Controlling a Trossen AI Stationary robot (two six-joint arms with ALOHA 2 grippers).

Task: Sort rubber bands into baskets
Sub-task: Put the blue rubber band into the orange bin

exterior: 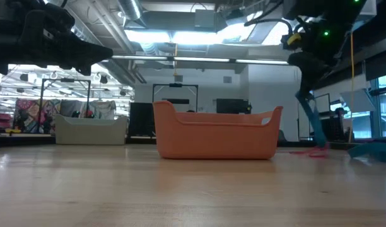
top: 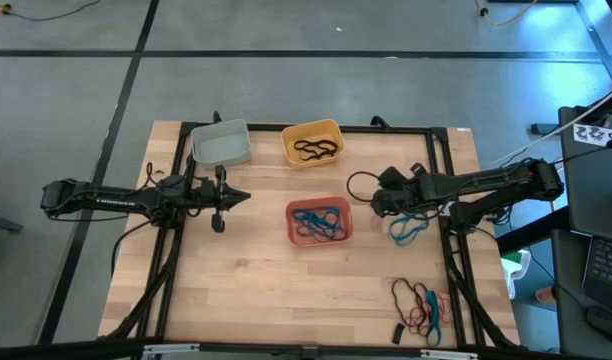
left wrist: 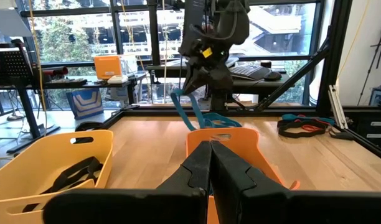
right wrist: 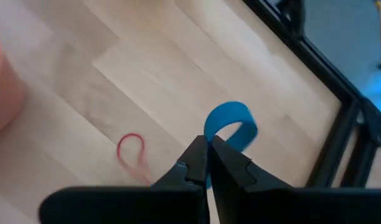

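Observation:
My right gripper is above the table, right of the salmon-red basket, and shut on a blue rubber band. The band hangs below the gripper in the low view. The salmon-red basket holds several blue bands. The yellow-orange basket holds black bands. The pale grey-white basket stands at the far left. A red band lies flat on the table under my right gripper. My left gripper is shut and empty, above the table left of the salmon-red basket. My right gripper pinches the blue rubber band between its two fingers, and a loop of the band stands out just beyond the fingertips. The fingers come from above, pointing down. The band hangs slack below them, and its lower end reaches down to about table height.
A pile of red, blue and black bands lies near the table's front right corner. More blue band lies on the table right of my right gripper. Black frame rails run along the table's sides.

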